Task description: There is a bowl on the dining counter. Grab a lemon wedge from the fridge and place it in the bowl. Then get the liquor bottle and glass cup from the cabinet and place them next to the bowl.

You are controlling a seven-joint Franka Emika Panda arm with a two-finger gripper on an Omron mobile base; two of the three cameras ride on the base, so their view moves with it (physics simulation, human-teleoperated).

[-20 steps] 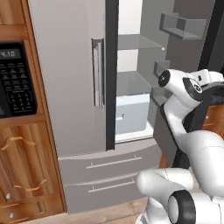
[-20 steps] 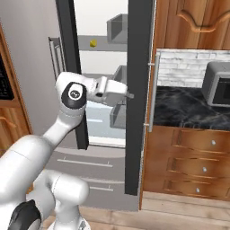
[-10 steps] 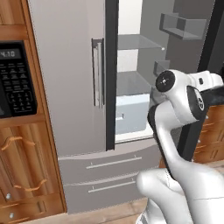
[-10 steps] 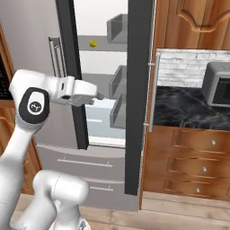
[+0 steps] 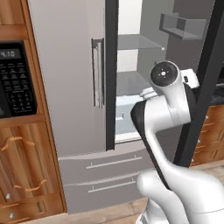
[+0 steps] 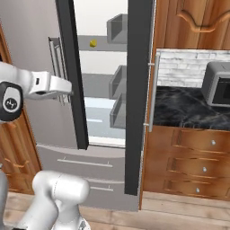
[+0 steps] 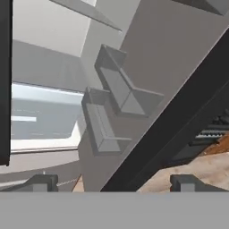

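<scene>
Fridge (image 5: 70, 78) is being shown with its right door (image 6: 139, 90) swung fully open, while the left door is being kept closed, its vertical bar handle (image 5: 98, 72) facing the room. Lemon wedge (image 6: 93, 43) is being seen as a small yellow spot on an upper shelf inside, well above the arm. Gripper (image 7: 112, 181) is being held in front of the open compartment, pointed toward the inside of the open door, where two grey door bins (image 7: 116, 96) are being seen one above the other (the view is being tilted with the hand). Its two fingertips (image 7: 42, 181) are being kept wide apart and nothing is being held between them. Black microwave (image 5: 15, 78) is being seen in the wooden cabinet left of the fridge.
</scene>
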